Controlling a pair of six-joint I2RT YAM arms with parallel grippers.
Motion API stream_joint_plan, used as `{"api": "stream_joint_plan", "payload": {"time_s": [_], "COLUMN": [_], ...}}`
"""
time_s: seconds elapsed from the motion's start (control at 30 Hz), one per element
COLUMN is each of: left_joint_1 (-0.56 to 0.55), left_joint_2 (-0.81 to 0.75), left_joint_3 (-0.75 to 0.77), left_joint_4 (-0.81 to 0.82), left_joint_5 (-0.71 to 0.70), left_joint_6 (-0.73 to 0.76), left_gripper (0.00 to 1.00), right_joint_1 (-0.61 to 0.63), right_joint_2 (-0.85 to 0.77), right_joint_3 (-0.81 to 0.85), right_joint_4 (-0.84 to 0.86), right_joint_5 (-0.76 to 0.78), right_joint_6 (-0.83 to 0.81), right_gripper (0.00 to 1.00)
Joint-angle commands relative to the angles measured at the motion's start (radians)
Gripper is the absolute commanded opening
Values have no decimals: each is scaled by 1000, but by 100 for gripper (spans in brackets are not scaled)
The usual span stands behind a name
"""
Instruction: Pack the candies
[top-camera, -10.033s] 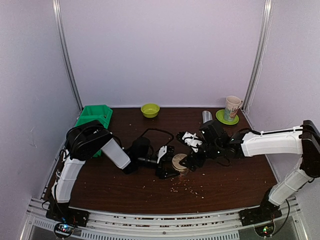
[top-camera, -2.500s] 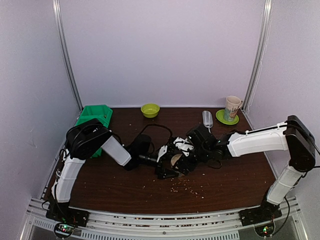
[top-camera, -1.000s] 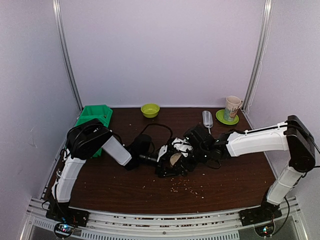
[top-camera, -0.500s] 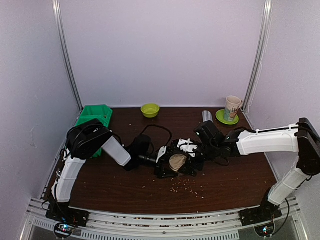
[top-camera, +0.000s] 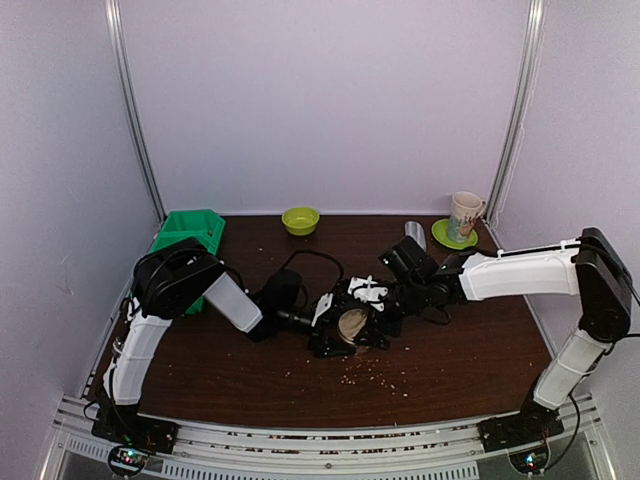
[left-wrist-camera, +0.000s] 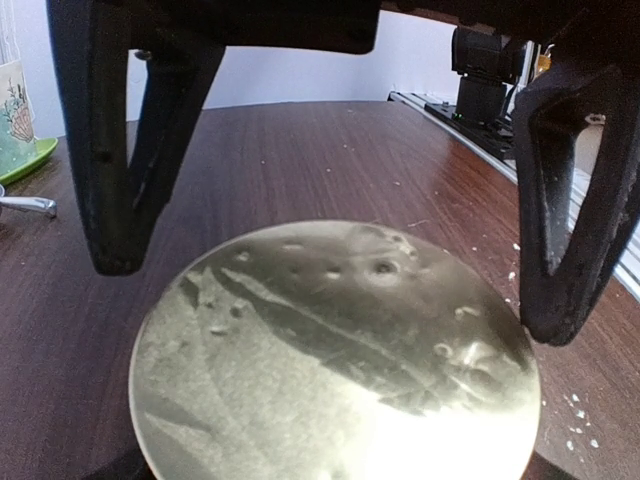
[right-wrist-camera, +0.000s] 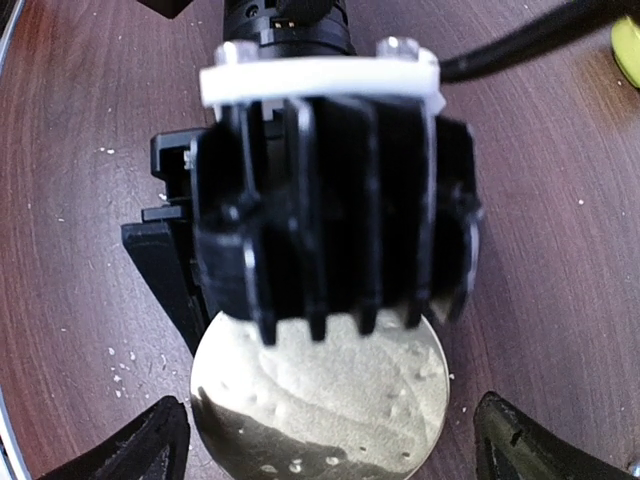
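Nearest me, low in the overhead frame, pale crumbs (top-camera: 375, 375) are lying scattered on the dark table (top-camera: 470, 360). Just past them, at the middle of that frame, both arms are meeting over a round gold lid (left-wrist-camera: 335, 360).

The left end effector (left-wrist-camera: 337, 288) is standing wide, its two black fingers (left-wrist-camera: 110, 150) straddling the lid. The tip on the right of the left wrist frame is sitting at the rim and the other looks a shade off it. I can't tell whether it is truly clamping.

The right end effector (right-wrist-camera: 335, 440) is hanging over the same spot with its jaws spread wide, holding nothing. Its fingertips (right-wrist-camera: 150, 440) are showing only in the bottom corners of the right wrist frame, clear of the lid on both sides. The left end effector's ribbed black body is filling the centre of that frame.

The candies are not showing in any view, so I can't say where they are sitting.

Farther back, a green bin (top-camera: 190, 232) is standing at the table's left edge and a small green bowl (top-camera: 300, 220) at back centre. A metal utensil (top-camera: 413, 233) is lying right of the bowl, and a mug (top-camera: 464, 214) is resting on a green saucer (top-camera: 440, 238) toward the upper right.
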Motion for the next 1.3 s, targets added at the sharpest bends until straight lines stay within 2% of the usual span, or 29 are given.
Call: {"api": "stream_joint_plan", "payload": {"time_s": [0.0,0.3,0.9,1.27], "left_joint_1": [-8,-8,-9,-7], "left_joint_2": [71,72,81,88], "left_joint_3": [-37,-33,-17,3], "left_joint_4": [-187,-192,-211,-237], "left_joint_5": [37,36,-6,-77], "left_joint_6": [-52,-51,-62,-86], "left_gripper": [82,82,82,82], "right_joint_1": [-5,-7,-9,2], "right_joint_2": [32,66,43,41], "right_joint_3": [48,70,38,13], "right_joint_4": [-21,-37,4,64], "right_joint_5": [-26,-47,-38,96], "right_joint_6": [-13,-9,42,230], "right_gripper": [100,99,84,82]}}
